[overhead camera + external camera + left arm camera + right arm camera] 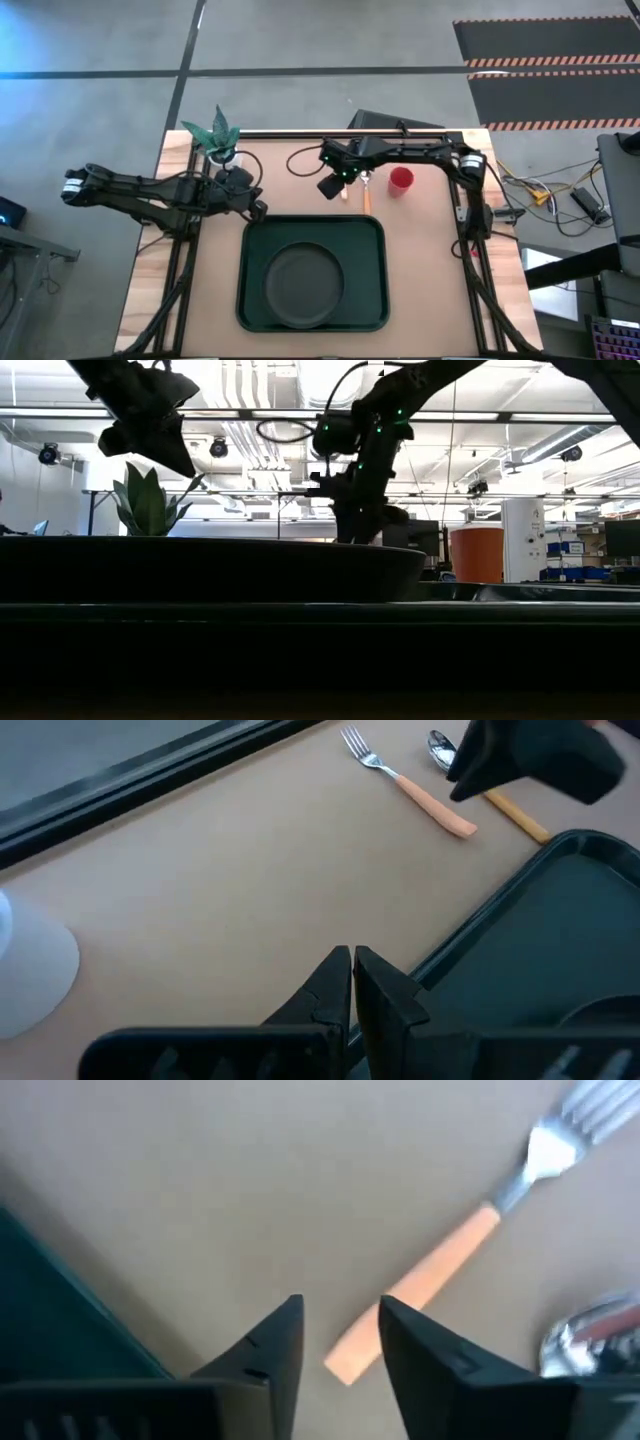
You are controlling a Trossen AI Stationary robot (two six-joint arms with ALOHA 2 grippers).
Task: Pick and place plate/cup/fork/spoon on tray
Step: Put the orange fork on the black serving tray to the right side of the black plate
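Note:
The dark green tray [372, 300] lies at the table's middle with the black plate [303, 285] in it. Behind the tray's far edge lie the fork [470, 1240] [410, 785] and, to its right, the spoon [366, 193] [590, 1335], both flat on the table. The red cup [401, 180] stands upright right of them. My right gripper [340, 1305] [330, 185] hangs open over the fork, a finger on either side of the handle's free end [348, 1355], touching nothing that I can see. My left gripper [352, 970] [255, 208] is shut and holds nothing, by the tray's far left corner.
A white pot with a green plant [220, 135] stands at the table's far left corner, behind my left arm. A black cable [300, 160] loops in the air at my right gripper. Bare tabletop lies left and right of the tray.

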